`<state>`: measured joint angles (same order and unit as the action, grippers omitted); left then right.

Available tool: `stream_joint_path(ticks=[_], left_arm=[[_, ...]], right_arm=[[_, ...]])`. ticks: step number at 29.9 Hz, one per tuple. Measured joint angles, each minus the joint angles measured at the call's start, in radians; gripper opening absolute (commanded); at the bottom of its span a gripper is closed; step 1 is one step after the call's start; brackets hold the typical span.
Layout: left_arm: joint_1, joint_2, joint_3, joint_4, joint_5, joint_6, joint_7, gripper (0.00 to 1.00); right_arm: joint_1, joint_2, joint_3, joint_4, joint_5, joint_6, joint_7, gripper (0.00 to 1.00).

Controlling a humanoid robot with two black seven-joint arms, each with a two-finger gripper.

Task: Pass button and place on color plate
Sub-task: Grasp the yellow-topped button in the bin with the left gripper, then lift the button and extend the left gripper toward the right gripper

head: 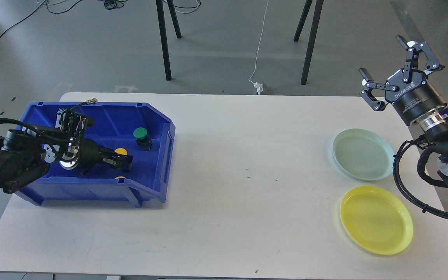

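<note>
Inside the bin [158, 116], the left gripper [125, 163] meets a yellow button [121, 151] at its fingertips, grasp unclear; the right gripper [397, 64], spread empty, waits far across the table [247, 175].

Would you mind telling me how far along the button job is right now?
Nothing is delivered: the yellow plate and pale green plate hold nothing. In hand: the left gripper is inside the blue bin at a yellow button. Left: the grasp, the pass to the open right gripper, the placing.

Single head view, forward-down over table [224, 202]
</note>
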<state>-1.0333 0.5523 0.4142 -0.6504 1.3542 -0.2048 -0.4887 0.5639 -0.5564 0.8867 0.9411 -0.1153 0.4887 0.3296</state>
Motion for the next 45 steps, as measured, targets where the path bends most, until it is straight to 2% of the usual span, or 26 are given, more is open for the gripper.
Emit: stream_joint_path(ticks=[2,6,14,17,21,24,27,30,33,39,45], left_arm=[[0.0,0.0,0.0,0.0,0.0,0.0,0.0,0.23],[-0.003,0.001,0.0,0.0,0.0,0.013,0.0,0.12],[-0.022,0.055,-0.008,-0.042,-0.005,0.019,0.0,0.1],[-0.081,0.153,-0.029,-0.155,-0.014,0.008,0.0,0.1],[-0.153,0.337,-0.146,-0.394,-0.026,-0.039,0.0,0.1],[-0.148,0.436,-0.28,-0.528,-0.099,-0.08,0.0,0.1],[-0.103,0.462,-0.381,-0.631,-0.269,-0.096,0.0,0.1],[-0.073,0.413,-0.454,-0.712,-0.453,-0.096,0.0,0.1],[-0.044,0.272,-0.501,-0.743,-0.581,-0.075,0.0,0.11],[0.042,-0.01,-0.603,-0.657,-0.672,-0.053,0.0,0.11],[0.097,-0.072,-0.659,-0.634,-0.673,-0.058,0.0,0.11]], right_arm=[[-0.004,-0.003,0.0,0.0,0.0,0.0,0.002,0.99],[-0.007,-0.006,0.0,0.0,0.0,0.0,0.003,0.99],[-0.007,-0.007,0.021,-0.001,0.001,0.0,0.003,0.99],[-0.007,-0.006,0.036,0.0,0.004,0.0,0.002,0.99],[-0.01,-0.008,0.046,0.013,0.001,0.0,0.0,0.99],[-0.019,-0.037,0.036,0.029,-0.026,0.0,-0.001,0.99],[-0.038,-0.085,0.032,0.071,-0.059,-0.019,0.001,0.99],[-0.082,-0.149,0.034,0.143,-0.067,-0.024,0.004,0.99],[-0.156,-0.203,0.036,0.265,-0.071,-0.015,0.011,0.99],[-0.329,-0.245,0.04,0.524,-0.168,-0.01,0.015,0.99],[-0.348,-0.202,0.015,0.565,-0.227,-0.016,0.015,0.98]])
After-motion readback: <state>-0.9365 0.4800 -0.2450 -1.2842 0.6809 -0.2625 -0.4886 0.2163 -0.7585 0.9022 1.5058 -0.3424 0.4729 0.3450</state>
